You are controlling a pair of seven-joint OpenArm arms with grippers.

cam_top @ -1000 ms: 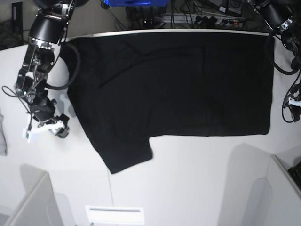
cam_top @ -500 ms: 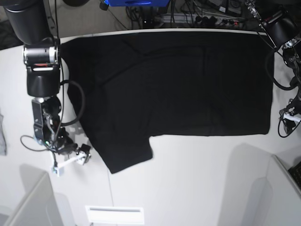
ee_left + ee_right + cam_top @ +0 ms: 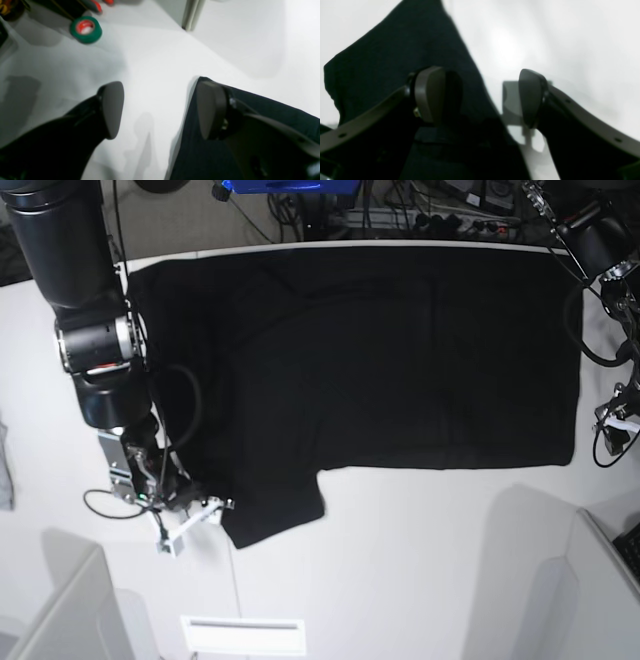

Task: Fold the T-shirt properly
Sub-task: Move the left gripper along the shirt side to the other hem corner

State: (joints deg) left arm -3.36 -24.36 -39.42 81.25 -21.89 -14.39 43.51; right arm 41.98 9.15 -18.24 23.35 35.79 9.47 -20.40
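Closest to the base camera, the white tabletop [image 3: 420, 560] lies bare, and just beyond that stretch the right hand [image 3: 205, 508] sits at the tip of the lower sleeve of the T-shirt [image 3: 400, 350]. Its wrist view shows the right hand [image 3: 480, 97] with jaws spread wide and nothing between them: one finger [image 3: 430, 92] hangs over the black cloth [image 3: 395, 65], the other over the tabletop [image 3: 545, 37] just past the sleeve's edge, so the hem runs between the two. Whether either pad touches the fabric cannot be told. Farther back the T-shirt is spread flat, plain black face up, its body running across the tabletop to the far rim, the sleeve pointing toward the camera. At the shirt's opposite end, the left hand [image 3: 618, 425] hovers by the lower corner of the hem. In the left wrist view that left hand [image 3: 160, 110] is also open and empty, one finger [image 3: 210, 110] above the cloth's corner [image 3: 275, 107], the other above bare tabletop [image 3: 155, 62]. Beyond it lies a green roll of tape [image 3: 85, 29].
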